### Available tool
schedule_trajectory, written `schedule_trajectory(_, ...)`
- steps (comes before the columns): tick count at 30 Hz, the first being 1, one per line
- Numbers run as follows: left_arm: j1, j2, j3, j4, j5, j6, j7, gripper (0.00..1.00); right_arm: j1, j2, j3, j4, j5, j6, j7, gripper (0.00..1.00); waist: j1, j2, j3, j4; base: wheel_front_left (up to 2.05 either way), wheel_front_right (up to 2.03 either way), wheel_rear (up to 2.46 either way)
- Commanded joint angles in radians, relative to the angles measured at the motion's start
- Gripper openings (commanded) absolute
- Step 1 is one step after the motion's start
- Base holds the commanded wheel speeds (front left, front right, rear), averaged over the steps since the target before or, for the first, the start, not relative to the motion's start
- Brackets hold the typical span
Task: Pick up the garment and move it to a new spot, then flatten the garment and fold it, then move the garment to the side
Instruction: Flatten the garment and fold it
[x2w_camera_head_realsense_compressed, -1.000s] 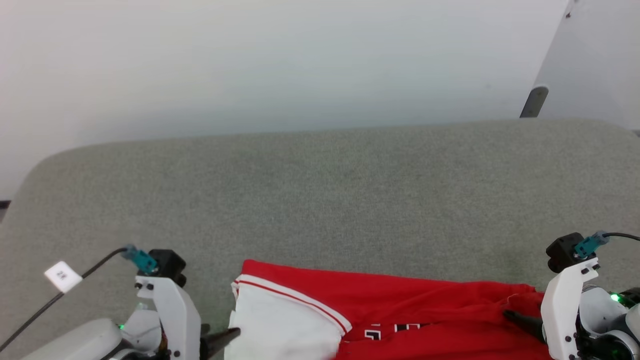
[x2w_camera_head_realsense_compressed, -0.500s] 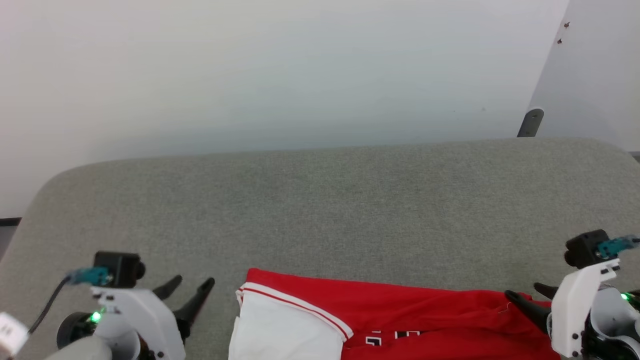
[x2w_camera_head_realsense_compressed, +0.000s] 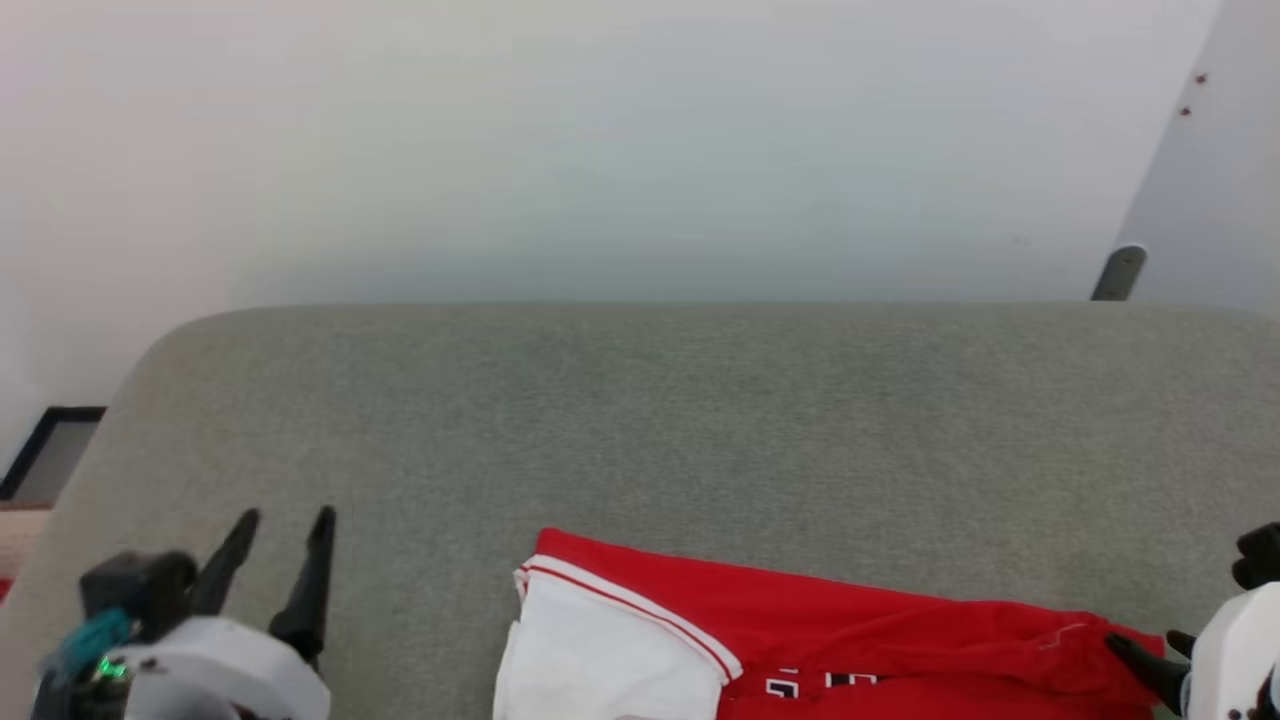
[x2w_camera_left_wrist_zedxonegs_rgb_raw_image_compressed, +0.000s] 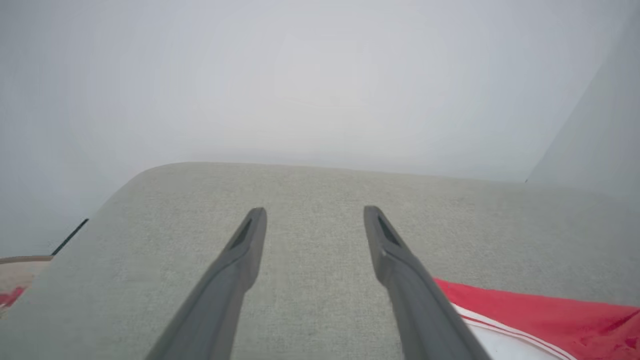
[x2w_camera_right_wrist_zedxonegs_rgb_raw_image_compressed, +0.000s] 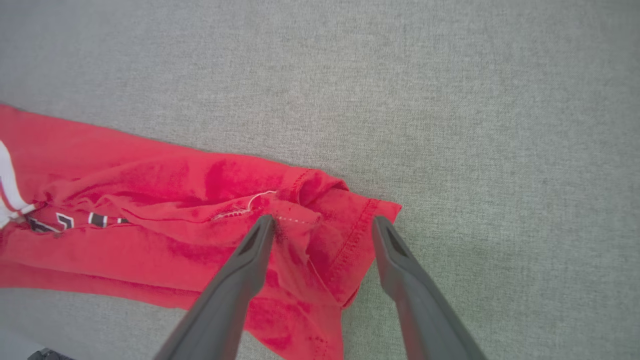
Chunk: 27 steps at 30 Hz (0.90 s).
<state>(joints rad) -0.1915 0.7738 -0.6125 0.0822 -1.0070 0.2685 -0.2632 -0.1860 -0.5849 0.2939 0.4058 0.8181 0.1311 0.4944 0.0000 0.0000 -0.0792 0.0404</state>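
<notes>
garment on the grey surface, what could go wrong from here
1. The right gripper has its jaws open over a bunched hem corner of the garment; closing there may catch several layers, so flattening could fail.
2. The left gripper hangs open over the bare grey surface, apart from the white sleeve; a one-sided pull might drag the cloth askew.

A bare test room or lab: plain white walls (x2w_camera_head_realsense_compressed: 600, 150) behind a grey fabric-covered table (x2w_camera_head_realsense_compressed: 700, 420) with rounded corners.

Left gripper (x2w_camera_head_realsense_compressed: 286, 516) now off garment (x2w_camera_head_realsense_compressed: 850, 630).
</notes>
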Motion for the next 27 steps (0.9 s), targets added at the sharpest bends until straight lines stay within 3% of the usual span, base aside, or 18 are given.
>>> schedule_trajectory(1,0.043,-0.024,0.048,-0.004,0.031,-0.008,0.0,1.0,0.017,0.003,-0.016,0.011,0.004,-0.001,0.009,1.0,0.0,0.0,0.001,0.022,0.0,0.0,0.0)
schedule_trajectory(5,0.152,-0.1,0.206,-0.02,0.143,-0.044,0.0,1.0,0.026,0.006,-0.045,0.05,0.001,-0.001,0.047,1.0,0.0,0.0,0.004,0.053,0.0,0.0,0.0)
schedule_trajectory(13,0.275,-0.223,0.409,-0.026,0.303,-0.124,0.0,1.0,0.035,0.037,-0.082,0.14,-0.007,-0.001,0.12,1.0,0.0,0.0,0.013,0.11,0.0,0.0,0.0)
schedule_trajectory(26,0.33,-0.394,0.587,0.021,0.442,-0.239,0.0,1.0,0.019,0.158,-0.089,0.328,-0.006,0.0,0.172,1.0,0.0,0.0,0.028,0.177,0.0,0.0,0.0)
schedule_trajectory(27,0.328,-0.407,0.601,0.02,0.445,-0.245,0.0,1.0,0.016,0.169,-0.082,0.338,0.0,0.001,0.178,0.44,0.0,0.0,0.03,0.18,0.0,0.0,0.0)
